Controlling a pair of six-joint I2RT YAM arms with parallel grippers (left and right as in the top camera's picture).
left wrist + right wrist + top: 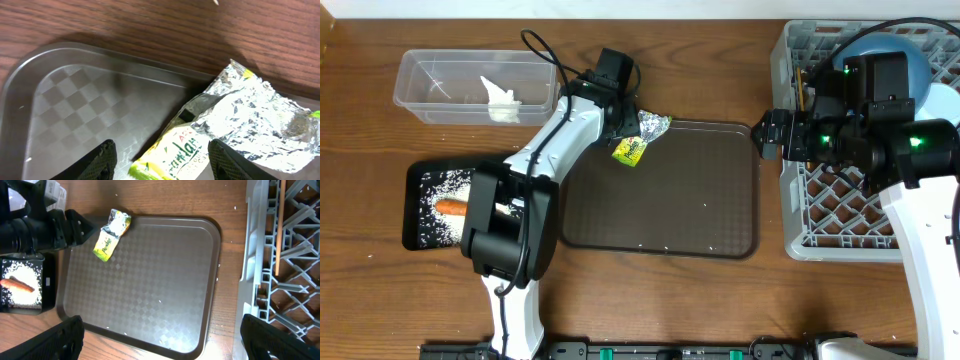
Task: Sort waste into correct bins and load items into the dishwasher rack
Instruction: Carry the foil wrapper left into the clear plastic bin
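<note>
Progress check: looks mostly done. The tissue (pixel 502 100) is in the clear tub (pixel 420 95), and the rice (pixel 445 185) and carrot (pixel 450 208) are in the black tray (pixel 415 225). The big blue bowl (pixel 895 50) and the chopsticks (pixel 278 230) sit in the rack (pixel 840 230). The right arm hides the cup and small bowl, so I can't tell about those.

What's left is the green-yellow wrapper (pixel 172 152) and the silver foil (pixel 255 120) touching it, both at the far left corner of the brown tray (pixel 680 200). One piece or two? Can't tell.

The left end effector (pixel 164 159) is open, with a finger on either side of the wrapper and nothing gripped yet. The right end effector (pixel 160 340) is wide open and empty, hovering by the rack's edge.
</note>
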